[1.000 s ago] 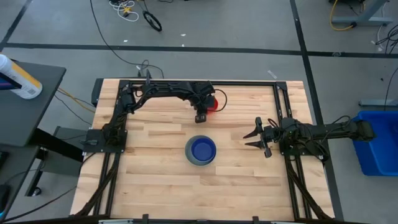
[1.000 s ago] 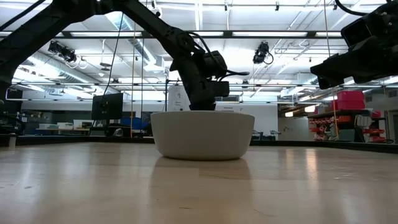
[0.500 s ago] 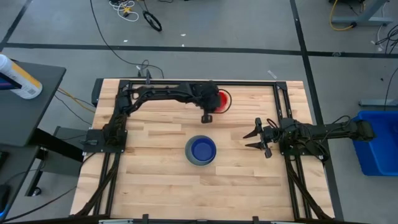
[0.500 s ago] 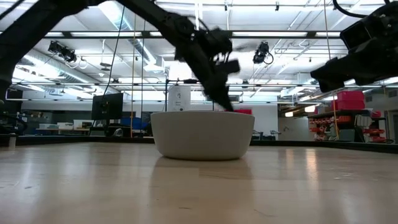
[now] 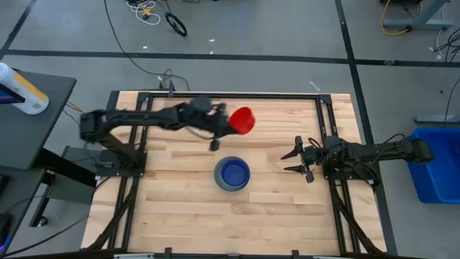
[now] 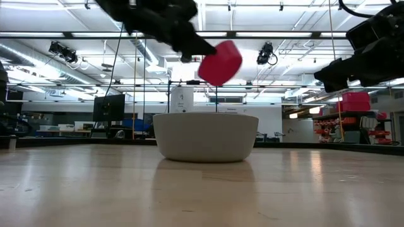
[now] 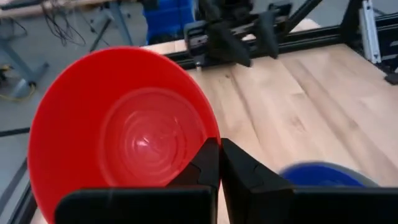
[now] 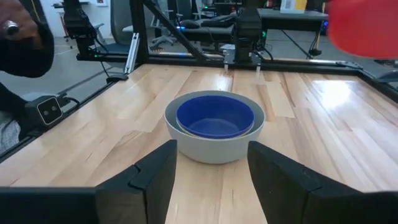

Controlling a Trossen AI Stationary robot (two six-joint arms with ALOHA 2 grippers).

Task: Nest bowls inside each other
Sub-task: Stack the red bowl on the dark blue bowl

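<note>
Left gripper up off the table, over the far half, fingers pressed together on the rim of the red bowl. Bowl lifted clear of the wood, tipped on its side, hanging just beyond the fingertips toward the right arm's side. Seen from the left wrist camera as an open red cup with the rim wall pinched between the two dark fingers, hollow facing the camera. From table height, red bowl in the air above and slightly behind the grey bowl, well clear of its rim; gripper itself smeared there, so exact finger contact probably at the near edge of the rim, no more certain than that.

Grey bowl upright near the table's middle, nearer than the red one, with a dark blue bowl nested inside. Same pair straight ahead in the right wrist view: grey bowl, dark blue bowl seated within, rims close together. Whether another bowl sits beneath the blue one: not discernible.

Right gripper raised over the right side of the table, pointing at the nested pair, fingers spread apart and empty, well apart from the grey bowl. Red bowl visible as a blur at the far corner of that view, away from this gripper.
</note>
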